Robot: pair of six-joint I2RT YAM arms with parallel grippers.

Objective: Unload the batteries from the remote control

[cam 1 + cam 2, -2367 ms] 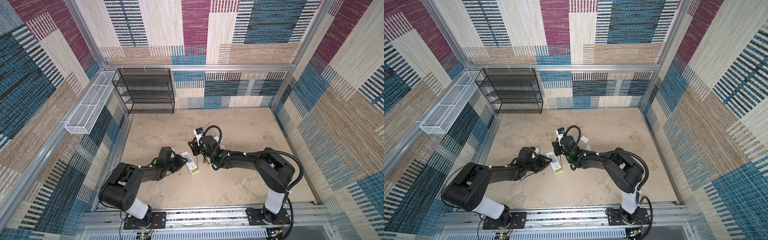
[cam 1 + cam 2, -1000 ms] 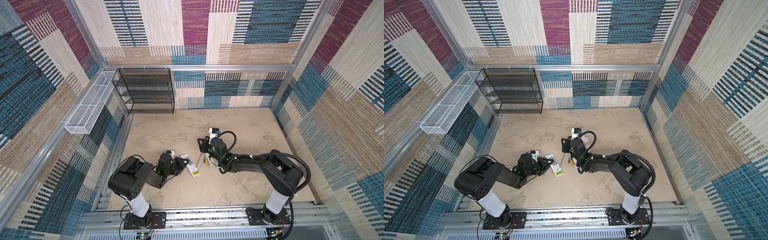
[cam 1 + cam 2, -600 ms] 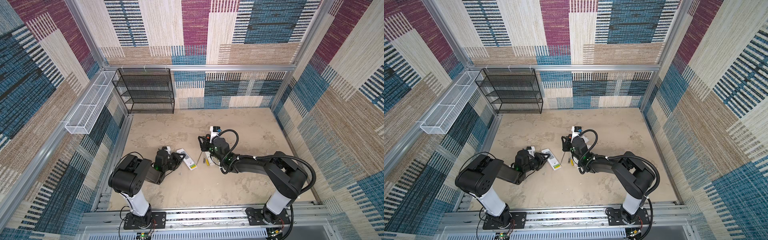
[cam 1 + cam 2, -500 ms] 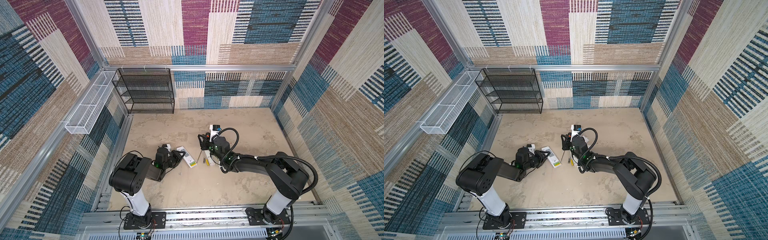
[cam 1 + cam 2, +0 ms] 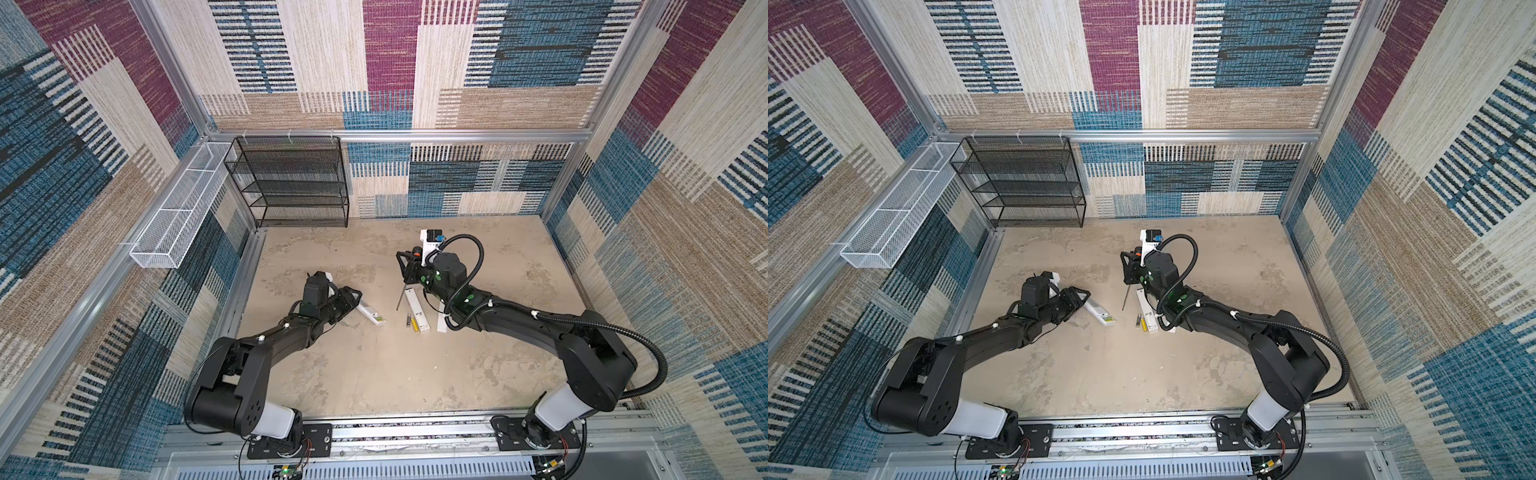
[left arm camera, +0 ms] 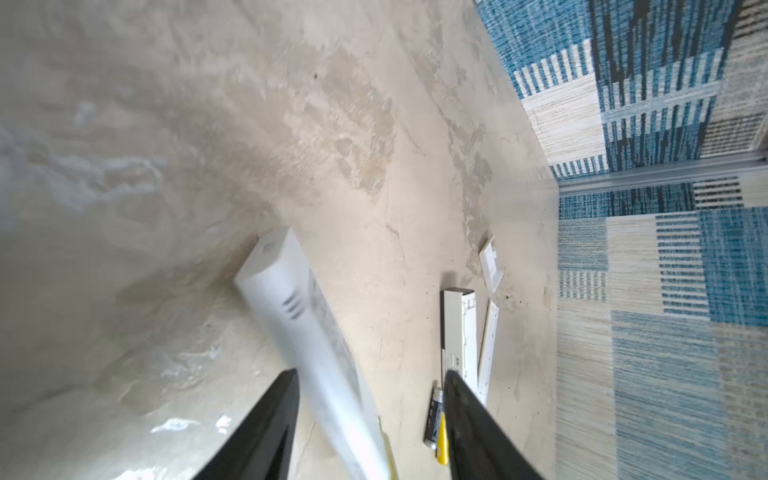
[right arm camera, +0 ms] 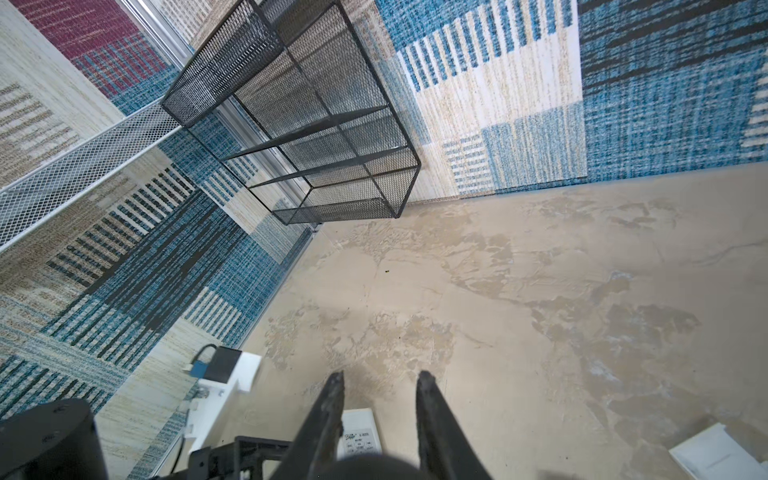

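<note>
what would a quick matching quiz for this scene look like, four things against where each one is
Things:
1 screwdriver
2 rack
3 basket
4 loose batteries

Places:
a hung up at the left
b lying beside a remote
c in the right gripper
d standing at the back

Pairs: 1-c, 2-d, 3-a, 4-b

Both top views look steeply down from high up, opposite the black mesh shelf [image 5: 291, 183], sharing the whole floor [image 5: 374, 374]. The right wrist camera sits well above the floor facing that shelf; the left wrist camera, lower down, faces away from it
</note>
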